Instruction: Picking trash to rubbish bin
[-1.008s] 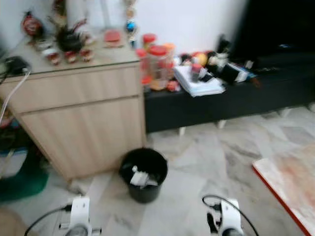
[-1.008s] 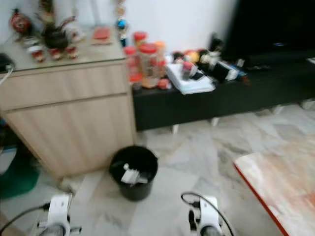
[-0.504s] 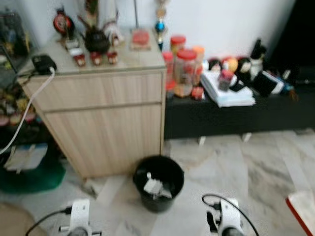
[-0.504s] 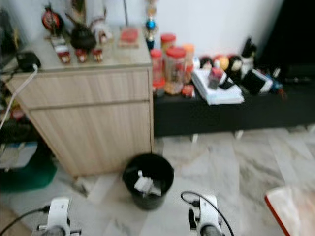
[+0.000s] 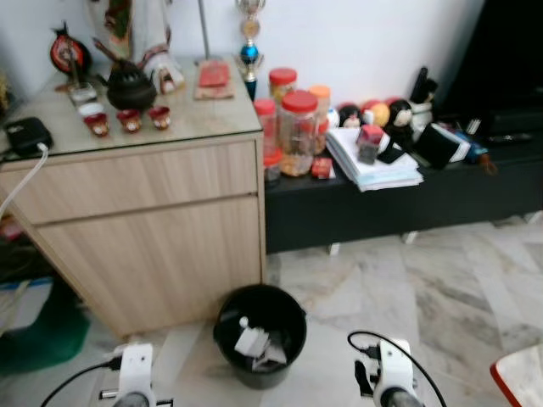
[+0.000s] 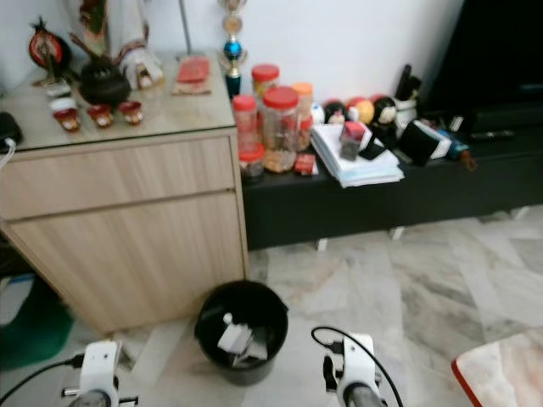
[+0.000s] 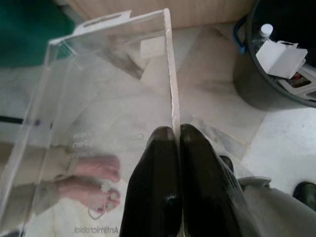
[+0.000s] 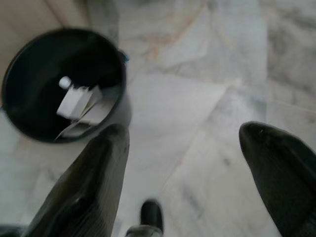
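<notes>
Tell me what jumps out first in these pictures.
The black rubbish bin on the marble floor, already holding white scraps, stands just before the wooden cabinet. The left gripper is shut on a clear plastic package, while the right gripper hangs open beside the bin.

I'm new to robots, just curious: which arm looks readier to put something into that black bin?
The left. Its gripper is shut on a clear plastic package beside the black bin; the right gripper is open and holds nothing.
</notes>
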{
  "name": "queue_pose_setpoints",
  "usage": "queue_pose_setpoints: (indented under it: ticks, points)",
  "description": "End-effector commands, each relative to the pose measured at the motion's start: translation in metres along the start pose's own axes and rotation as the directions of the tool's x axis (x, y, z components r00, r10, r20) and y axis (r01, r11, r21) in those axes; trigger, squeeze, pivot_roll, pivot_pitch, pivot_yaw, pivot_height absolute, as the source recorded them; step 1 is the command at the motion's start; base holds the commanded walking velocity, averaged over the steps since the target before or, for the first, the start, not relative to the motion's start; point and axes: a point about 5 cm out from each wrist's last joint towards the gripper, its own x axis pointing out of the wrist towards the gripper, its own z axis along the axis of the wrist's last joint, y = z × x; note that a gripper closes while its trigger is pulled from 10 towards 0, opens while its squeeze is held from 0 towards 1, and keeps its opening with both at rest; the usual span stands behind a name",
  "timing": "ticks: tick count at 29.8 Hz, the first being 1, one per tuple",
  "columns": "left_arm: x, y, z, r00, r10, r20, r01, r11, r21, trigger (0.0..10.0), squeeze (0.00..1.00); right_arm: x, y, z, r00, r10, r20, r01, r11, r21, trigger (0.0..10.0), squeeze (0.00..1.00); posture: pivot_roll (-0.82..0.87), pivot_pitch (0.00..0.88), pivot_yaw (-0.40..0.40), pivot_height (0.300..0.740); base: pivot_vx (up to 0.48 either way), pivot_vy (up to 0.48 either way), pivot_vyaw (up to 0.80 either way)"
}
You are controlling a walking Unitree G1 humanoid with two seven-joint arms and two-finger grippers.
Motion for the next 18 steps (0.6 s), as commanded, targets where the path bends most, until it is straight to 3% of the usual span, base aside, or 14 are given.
queue_pose_setpoints:
  ticks: [1,9,12,18]
  points:
    - [0.0001,0.0006,-0.0004,1.000,0.001,-0.006,-0.001,1.000,0.012,10.0,0.00,0.0012,0.0009,0.0046,1.000,0.005,0.014,-0.005,1.000,-0.006,10.0,0.00,-0.02,0.000,-0.003,0.740,0.322,0.000,0.00]
    - [0.0002,0.0001,0.0003,1.000,0.000,-0.005,0.000,1.000,0.013,10.0,0.00,0.0012,0.0013,0.0050,1.000,0.010,0.016,-0.009,1.000,-0.003,10.0,0.00,-0.02,0.000,-0.003,0.740,0.322,0.000,0.00]
    - [0.0004,-0.0002,0.0011,1.000,-0.001,-0.003,0.001,1.000,0.012,10.0,0.00,0.0014,0.0021,0.0055,1.000,0.016,0.015,-0.015,0.999,-0.040,10.0,0.00,-0.02,0.000,-0.003,0.740,0.321,0.000,0.00]
    - [0.0004,-0.0002,0.0012,1.000,0.000,-0.002,0.001,1.000,0.012,10.0,0.00,0.0012,0.0015,0.0048,1.000,0.004,0.016,-0.003,1.000,-0.027,10.0,0.00,-0.02,0.006,-0.006,0.740,0.322,0.000,0.57]
